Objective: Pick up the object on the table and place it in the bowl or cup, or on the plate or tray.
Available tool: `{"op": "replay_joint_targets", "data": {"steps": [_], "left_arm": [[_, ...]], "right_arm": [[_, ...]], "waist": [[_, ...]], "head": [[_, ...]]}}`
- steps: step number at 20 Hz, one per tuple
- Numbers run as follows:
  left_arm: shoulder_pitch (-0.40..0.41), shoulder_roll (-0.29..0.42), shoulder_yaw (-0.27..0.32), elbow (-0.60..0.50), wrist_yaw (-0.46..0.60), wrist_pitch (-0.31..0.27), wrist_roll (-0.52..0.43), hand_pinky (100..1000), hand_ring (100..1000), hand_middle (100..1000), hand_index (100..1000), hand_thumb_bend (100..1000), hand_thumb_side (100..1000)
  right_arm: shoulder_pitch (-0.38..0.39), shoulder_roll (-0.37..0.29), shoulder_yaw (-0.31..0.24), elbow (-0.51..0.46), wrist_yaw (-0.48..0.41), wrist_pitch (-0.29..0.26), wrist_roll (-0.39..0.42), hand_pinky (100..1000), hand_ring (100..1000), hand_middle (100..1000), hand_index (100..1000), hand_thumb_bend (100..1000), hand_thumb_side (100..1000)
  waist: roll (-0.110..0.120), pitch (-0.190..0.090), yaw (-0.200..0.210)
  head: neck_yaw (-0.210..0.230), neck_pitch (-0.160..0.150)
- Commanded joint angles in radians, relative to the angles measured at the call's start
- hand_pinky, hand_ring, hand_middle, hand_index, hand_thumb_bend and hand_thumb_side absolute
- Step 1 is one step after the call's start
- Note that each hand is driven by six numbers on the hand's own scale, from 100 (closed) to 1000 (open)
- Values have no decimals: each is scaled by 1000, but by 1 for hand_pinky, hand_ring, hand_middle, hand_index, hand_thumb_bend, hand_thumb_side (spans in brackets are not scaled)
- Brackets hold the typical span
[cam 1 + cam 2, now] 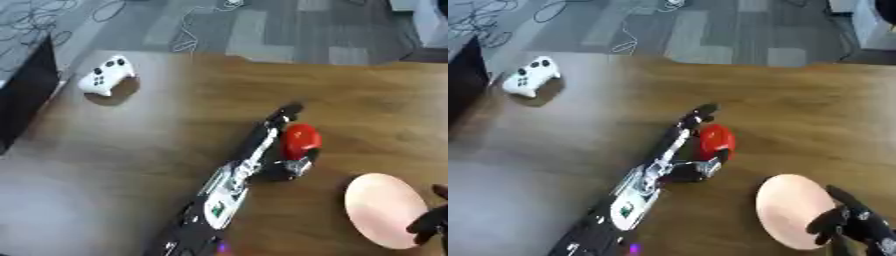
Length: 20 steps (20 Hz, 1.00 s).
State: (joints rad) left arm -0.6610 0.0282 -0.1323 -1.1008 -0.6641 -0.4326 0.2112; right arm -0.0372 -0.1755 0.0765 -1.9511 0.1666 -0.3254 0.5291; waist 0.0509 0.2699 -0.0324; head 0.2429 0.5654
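Left eye view: your left robot hand (282, 142) reaches diagonally over the table (131, 165), fingers stretched alongside the red object (300, 139), thumb hooked under it, object still on the table. Pink plate (381, 210) sits near, lower right. Right robot hand (852, 221) hovers at plate's edge, fingers relaxed. White controller (105, 75) far left.

Bare worktop (367, 105) lies between the left robot hand (278, 142) and the pink plate (381, 210) to its lower right. The right robot hand (855, 222) crowds the plate's right rim.
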Motion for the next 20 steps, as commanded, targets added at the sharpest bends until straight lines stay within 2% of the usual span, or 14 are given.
{"op": "replay_joint_targets", "data": {"steps": [1, 5, 8, 10, 12, 17, 19, 20], "left_arm": [[-1, -24, -11, 25, -30, -3, 10, 552, 879, 947, 1000, 272, 653], [-5, -31, -13, 42, -47, -6, 14, 551, 872, 937, 1000, 266, 648], [-8, -33, -13, 50, -59, -6, 21, 529, 824, 900, 984, 234, 612], [-9, -34, -13, 53, -67, -7, 33, 493, 779, 849, 953, 192, 556], [-12, -34, -13, 52, -80, -5, 54, 461, 748, 800, 921, 198, 534], [-18, -31, -21, 61, -112, -3, 86, 441, 671, 704, 841, 177, 522], [-24, -28, -23, 68, -130, 1, 84, 439, 651, 691, 823, 197, 529], [-26, -26, -23, 71, -140, 2, 82, 448, 658, 697, 828, 234, 539]], "right_arm": [[-7, -3, 3, -13, -6, -1, 4, 515, 618, 605, 1000, 100, 646], [-7, -4, 4, -14, -8, -1, 5, 515, 618, 605, 1000, 100, 646], [-7, -4, 3, -14, -9, 0, 5, 515, 618, 605, 1000, 100, 646], [-8, -3, 3, -15, -10, 0, 6, 515, 618, 605, 1000, 100, 648], [-8, -3, 3, -15, -10, 0, 6, 515, 618, 605, 1000, 100, 649], [-10, -3, 4, -15, -11, -1, 7, 515, 618, 605, 1000, 100, 648], [-10, -3, 4, -16, -11, -1, 7, 515, 618, 605, 1000, 100, 650], [-10, -2, 4, -16, -11, -1, 8, 515, 618, 605, 1000, 100, 650]], "waist": [[-5, -11, -5], [-5, -12, -8], [-5, -12, -9], [-5, -11, -10], [-5, -11, -10], [-6, -9, -12], [-6, -8, -12], [-6, -8, -12]], "head": [[11, -17], [13, -19], [16, -22], [18, -24], [19, -25], [24, -29], [26, -30], [27, -31]]}}
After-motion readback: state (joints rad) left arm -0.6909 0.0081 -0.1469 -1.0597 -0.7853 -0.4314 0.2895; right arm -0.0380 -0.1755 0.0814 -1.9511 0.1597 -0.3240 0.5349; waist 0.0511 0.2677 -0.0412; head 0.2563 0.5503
